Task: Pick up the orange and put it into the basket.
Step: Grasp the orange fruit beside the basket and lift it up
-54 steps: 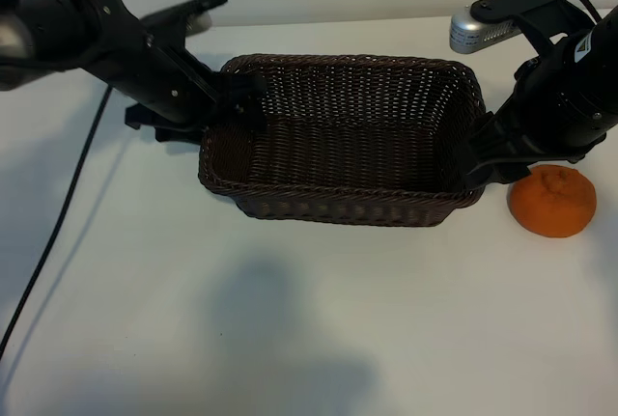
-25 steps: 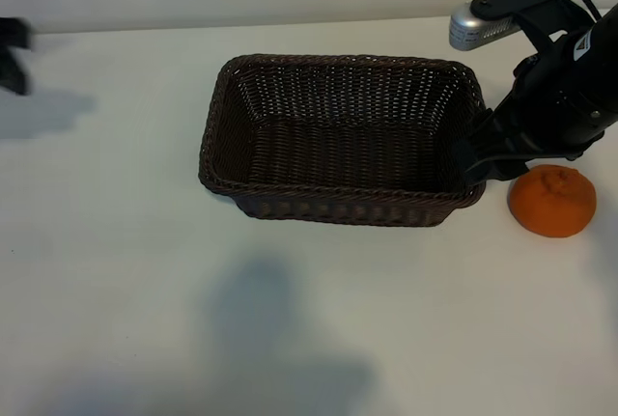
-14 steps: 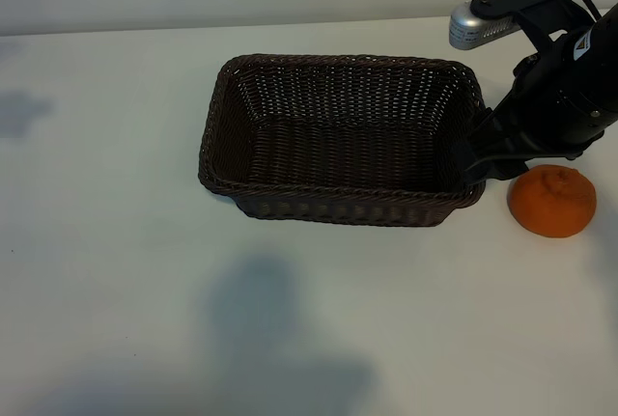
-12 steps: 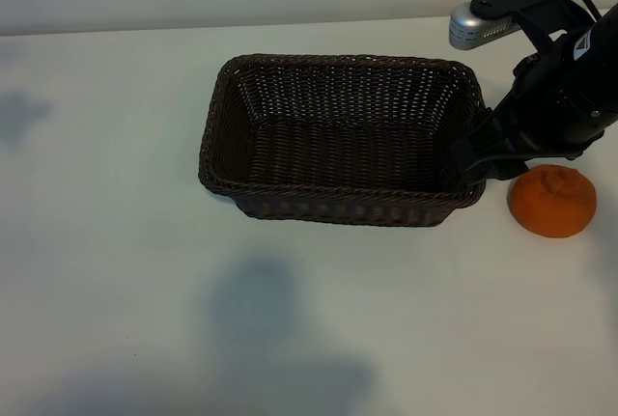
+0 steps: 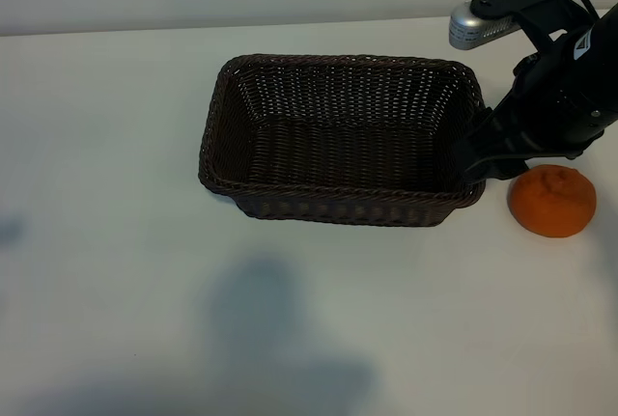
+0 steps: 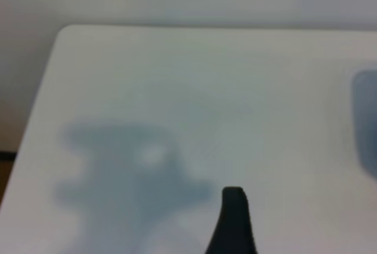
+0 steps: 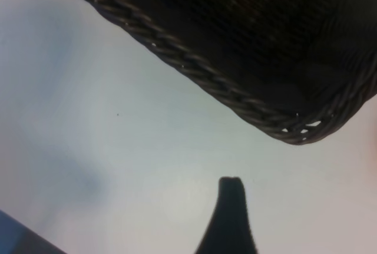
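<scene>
The orange (image 5: pixel 551 201) lies on the white table, just right of the basket (image 5: pixel 338 192), which is a dark brown wicker rectangle with nothing in it. My right gripper (image 5: pixel 480 160) hovers at the basket's right end, between the rim and the orange, touching neither as far as I can see. The right wrist view shows one black fingertip (image 7: pixel 231 201) over bare table below the braided rim (image 7: pixel 194 65), with nothing held. My left gripper is outside the exterior view; its wrist view shows a single fingertip (image 6: pixel 234 218) above bare table, holding nothing.
A silver wrist camera (image 5: pixel 473 30) sticks out above the right arm. The table's corner and side edge (image 6: pixel 35 118) show in the left wrist view. Bare white table lies in front of and left of the basket.
My left arm pulled away from the basket's left end and left the exterior view to the left. The right arm, basket and orange have not moved.
</scene>
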